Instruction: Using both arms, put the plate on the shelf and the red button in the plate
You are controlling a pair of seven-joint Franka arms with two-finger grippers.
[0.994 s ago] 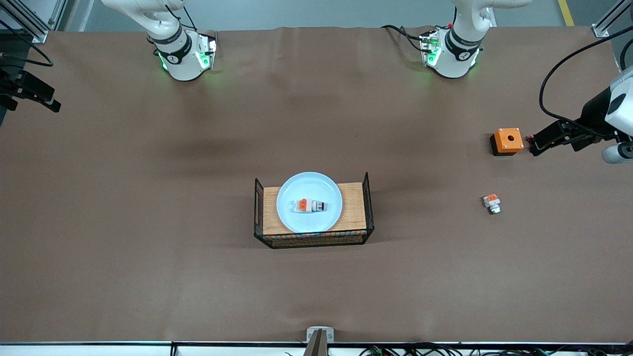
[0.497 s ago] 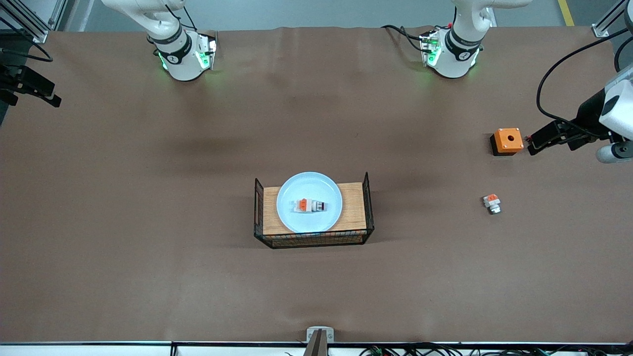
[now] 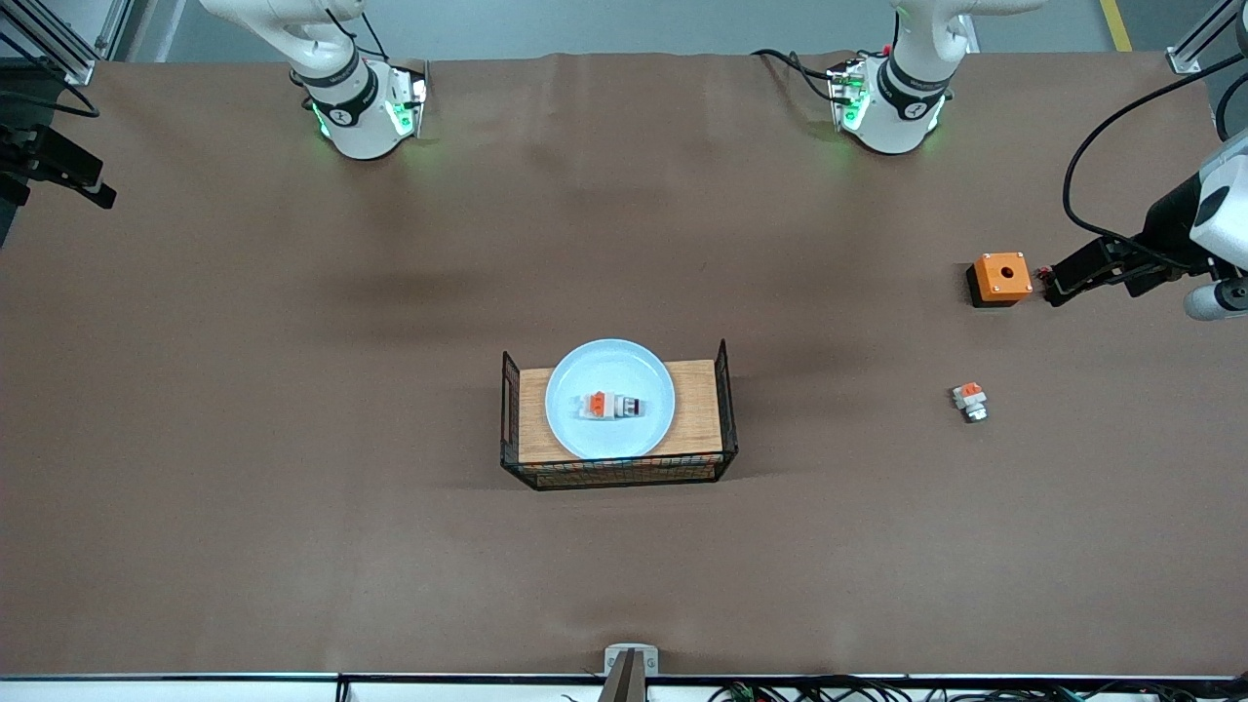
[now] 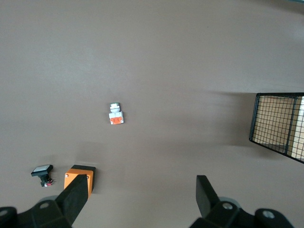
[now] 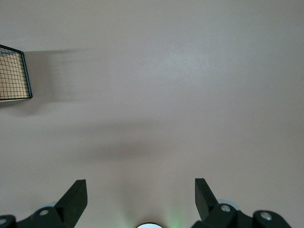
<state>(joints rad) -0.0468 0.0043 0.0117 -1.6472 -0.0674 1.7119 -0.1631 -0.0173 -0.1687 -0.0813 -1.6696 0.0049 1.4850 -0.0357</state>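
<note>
The pale blue plate (image 3: 585,375) rests on a wooden board inside a black wire basket (image 3: 614,474) at mid-table. The red button (image 3: 606,406), a small white piece with an orange patch, lies on its side in the middle of the plate. My left gripper (image 4: 141,197) hangs open and empty high over bare table, with the orange box showing by one finger. My right gripper (image 5: 140,199) is open and empty too, high over bare table near its own base. Both grippers appear in the front view.
An orange box with a hole (image 3: 999,277) and a second white-orange piece with a silver-grey tip (image 3: 970,401) lie toward the left arm's end. In the front view my left gripper shows beside the box. My right gripper shows at the left edge.
Plate, button and basket lie where they were. My grippers at both ends of the table have shifted slightly.
</note>
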